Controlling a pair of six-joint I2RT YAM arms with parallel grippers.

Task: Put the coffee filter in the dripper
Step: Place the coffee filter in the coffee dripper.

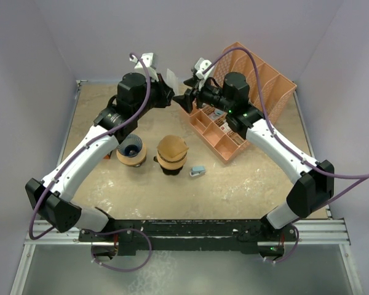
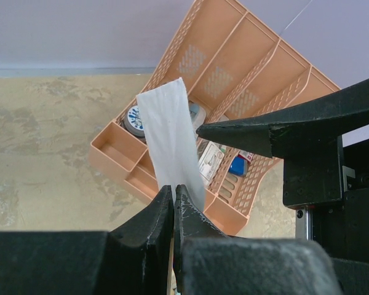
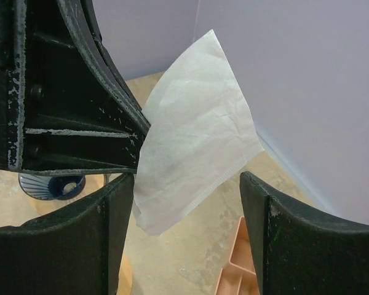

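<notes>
My left gripper [image 1: 170, 92] is shut on a white paper coffee filter [image 1: 171, 76] and holds it up in the air at the back of the table. In the left wrist view the filter [image 2: 170, 132] rises from the closed jaws [image 2: 173, 188]. My right gripper [image 1: 186, 99] is open and faces the left one; in the right wrist view the filter [image 3: 197, 135] hangs between its open fingers [image 3: 186, 178] without being pinched. A blue-and-white striped dripper [image 1: 132, 147] stands on a tan base below the left arm, and its rim shows in the right wrist view [image 3: 52, 185].
A second dripper with a brown filter [image 1: 172, 150] stands right of the striped one. A small blue-grey item [image 1: 198, 171] lies to the right of it. An orange organizer tray [image 1: 258, 77] with small items fills the back right and also shows in the left wrist view [image 2: 234, 67].
</notes>
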